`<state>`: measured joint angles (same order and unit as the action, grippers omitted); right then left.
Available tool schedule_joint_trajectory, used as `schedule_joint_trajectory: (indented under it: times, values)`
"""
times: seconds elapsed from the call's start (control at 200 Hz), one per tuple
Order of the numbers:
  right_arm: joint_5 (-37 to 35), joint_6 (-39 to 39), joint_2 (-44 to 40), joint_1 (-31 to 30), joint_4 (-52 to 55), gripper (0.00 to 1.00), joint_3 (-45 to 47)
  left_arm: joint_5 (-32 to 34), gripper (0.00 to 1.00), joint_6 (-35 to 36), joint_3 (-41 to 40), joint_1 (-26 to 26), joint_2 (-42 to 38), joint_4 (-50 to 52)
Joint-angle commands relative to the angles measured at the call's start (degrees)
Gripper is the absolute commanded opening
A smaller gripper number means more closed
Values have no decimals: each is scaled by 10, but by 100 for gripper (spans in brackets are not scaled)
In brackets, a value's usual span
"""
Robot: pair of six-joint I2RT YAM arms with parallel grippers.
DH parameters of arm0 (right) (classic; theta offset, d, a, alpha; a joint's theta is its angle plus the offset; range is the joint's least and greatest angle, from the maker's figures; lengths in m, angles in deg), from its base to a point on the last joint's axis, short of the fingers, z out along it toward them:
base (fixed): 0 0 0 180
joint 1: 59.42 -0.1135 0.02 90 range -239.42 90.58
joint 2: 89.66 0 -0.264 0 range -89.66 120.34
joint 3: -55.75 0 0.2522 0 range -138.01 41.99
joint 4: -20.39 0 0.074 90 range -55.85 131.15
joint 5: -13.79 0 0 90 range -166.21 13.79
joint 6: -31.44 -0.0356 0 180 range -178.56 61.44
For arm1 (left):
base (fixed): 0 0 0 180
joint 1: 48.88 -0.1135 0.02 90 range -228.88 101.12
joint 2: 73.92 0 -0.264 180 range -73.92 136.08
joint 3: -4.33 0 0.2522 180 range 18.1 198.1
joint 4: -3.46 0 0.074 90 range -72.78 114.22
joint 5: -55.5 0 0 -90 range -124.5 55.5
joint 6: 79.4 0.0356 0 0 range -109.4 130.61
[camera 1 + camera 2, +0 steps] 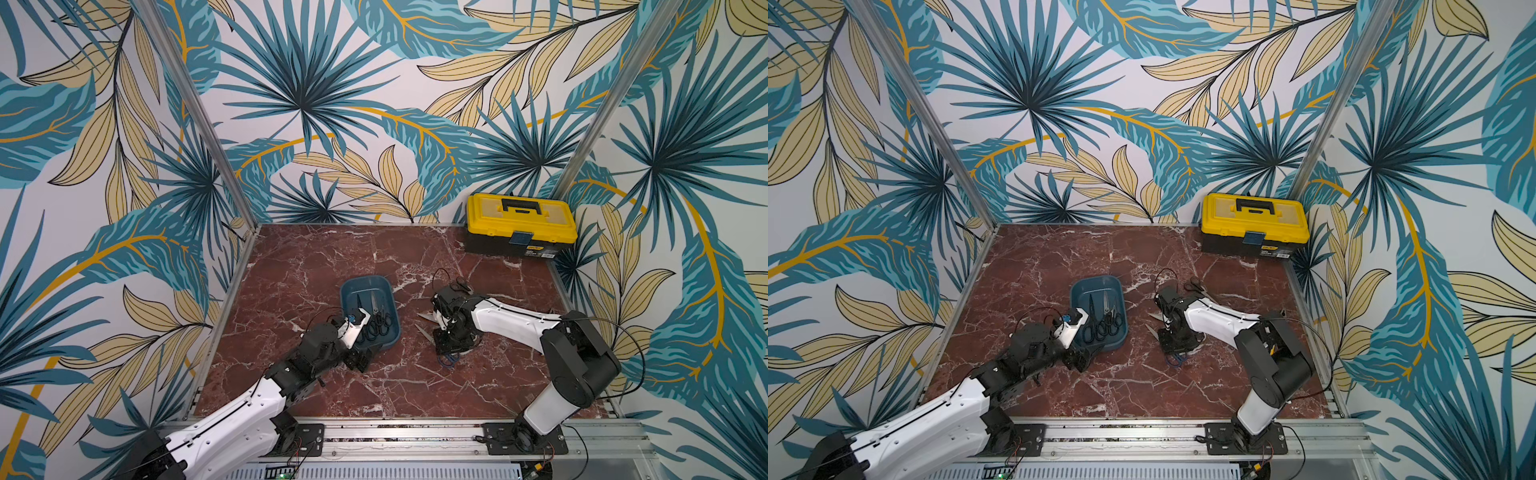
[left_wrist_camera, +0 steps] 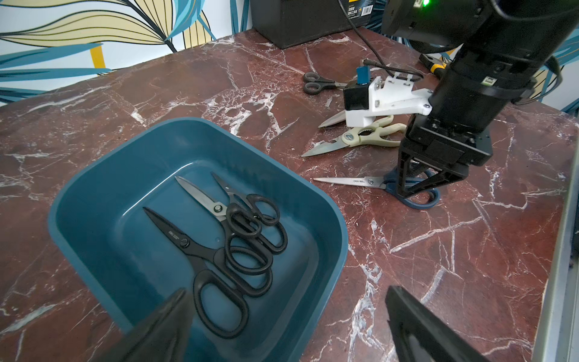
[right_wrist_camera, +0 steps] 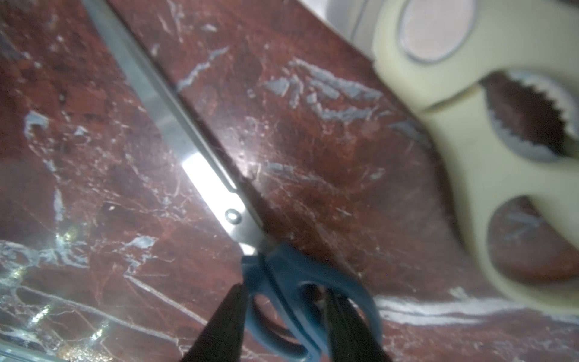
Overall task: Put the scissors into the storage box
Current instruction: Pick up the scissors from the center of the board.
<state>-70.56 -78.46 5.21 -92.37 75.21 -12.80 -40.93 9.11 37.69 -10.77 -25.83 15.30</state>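
The left jaws stood spread wide over the near end of the storage box (image 2: 156,163); three black-handled scissors (image 2: 185,242) lay inside it, just ahead of them; the right jaws stood partly apart astride the handle of the blue-handled scissors (image 3: 238,225), flat on the worktop (image 2: 454,250); whether they pinched it, I could not tell; cream-handled scissors (image 3: 463,141) lay just beside.
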Motion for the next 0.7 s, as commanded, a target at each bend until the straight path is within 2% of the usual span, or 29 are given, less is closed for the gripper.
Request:
schedule_joint_trajectory:
  times: [0.0,0.16,0.341,0.576,0.697]
  values:
    - [12,-2,-22,-6,29,51,23,3,100,1,-7,1,4,-10]
    - [19,3,-34,-6,36,52,21,1,100,0,-6,0,6,-10]
    - [-33,27,4,-11,53,46,9,2,100,-1,-6,1,5,-9]
    - [-52,29,4,-21,51,42,19,5,100,-1,-5,0,8,-10]
    - [-71,22,29,-39,42,28,17,5,100,-1,-3,1,11,-10]
